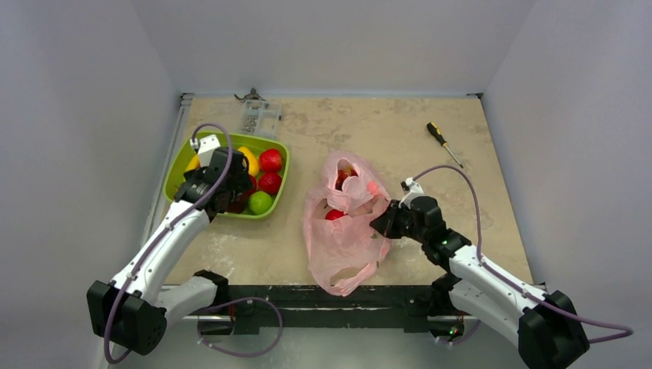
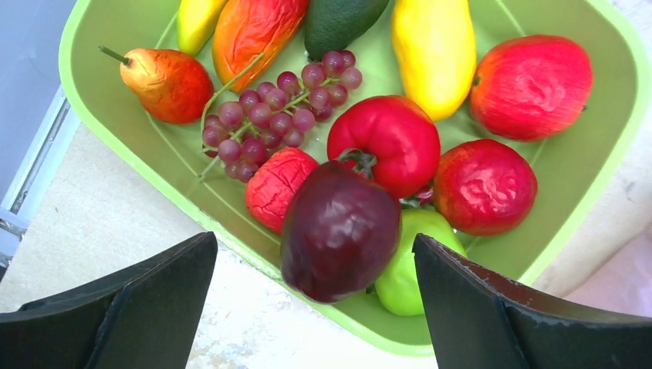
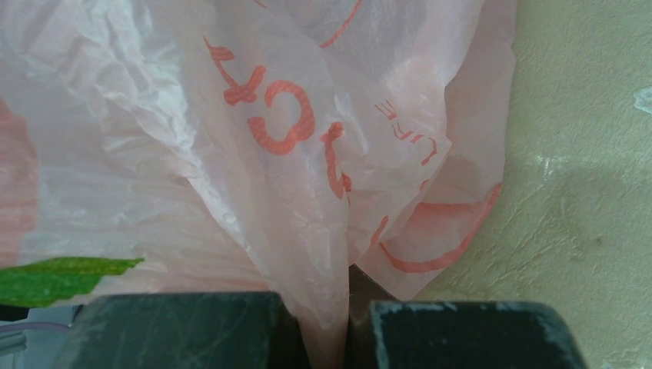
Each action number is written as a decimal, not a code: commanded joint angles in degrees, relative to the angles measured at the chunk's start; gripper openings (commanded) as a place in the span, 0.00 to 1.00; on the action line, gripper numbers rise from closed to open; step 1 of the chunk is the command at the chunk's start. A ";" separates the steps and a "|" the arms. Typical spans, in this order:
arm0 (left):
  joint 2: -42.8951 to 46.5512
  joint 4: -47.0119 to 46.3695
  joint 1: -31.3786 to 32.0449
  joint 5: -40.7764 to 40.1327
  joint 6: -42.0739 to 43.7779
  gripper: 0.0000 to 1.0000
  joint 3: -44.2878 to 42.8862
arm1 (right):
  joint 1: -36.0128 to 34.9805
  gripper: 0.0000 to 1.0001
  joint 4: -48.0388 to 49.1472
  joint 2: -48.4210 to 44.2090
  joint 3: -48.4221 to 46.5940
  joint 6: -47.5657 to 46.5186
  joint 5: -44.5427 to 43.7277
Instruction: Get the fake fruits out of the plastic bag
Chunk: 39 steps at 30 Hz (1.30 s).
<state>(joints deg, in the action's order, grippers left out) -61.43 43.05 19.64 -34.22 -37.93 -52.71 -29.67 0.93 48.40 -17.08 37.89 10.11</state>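
Right gripper (image 3: 330, 332) is clamped on a fold of the pink plastic bag (image 1: 344, 240), which lies on the tabletop (image 1: 369, 131) with what look like red fruits (image 1: 334, 214) inside, while the left gripper (image 2: 314, 247) hangs with fingers spread wide above the fruit-filled green tray (image 2: 592, 204).

Orange-red print on the plastic bag (image 3: 192, 177) pinched in my right gripper (image 3: 327, 334).
Just above my jaws, large glyphs (image 3: 288, 115) curl across the creased film, and I cannot read them as a word. Up and to the right of my jaws, small lettering (image 3: 406, 127) runs on a slant and looks like "LIFE", its end lost in a fold. Curved strokes (image 3: 442, 238) sit lower right, near the bag's edge.
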 commanded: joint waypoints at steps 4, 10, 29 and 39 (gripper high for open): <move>7.61 5.50 -0.66 11.78 0.13 1.00 -3.45 | -0.43 0.00 2.17 1.93 -2.74 -3.52 2.89; 10.86 1.79 -0.64 44.88 3.77 1.00 1.19 | -0.78 0.00 3.81 3.45 -2.81 -3.74 3.51; 12.17 -35.24 37.66 31.39 -13.63 0.67 15.67 | -0.80 0.00 2.93 3.76 -3.46 -2.26 1.25; -3.10 -47.89 45.05 16.97 -1.48 0.43 13.13 | -0.83 0.00 1.80 2.07 -3.15 -1.79 0.47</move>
<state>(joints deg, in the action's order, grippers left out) -60.88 3.57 64.58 -9.21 -45.28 -36.53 -30.33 2.59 51.24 -18.04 35.94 11.22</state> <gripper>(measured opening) 0.439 0.004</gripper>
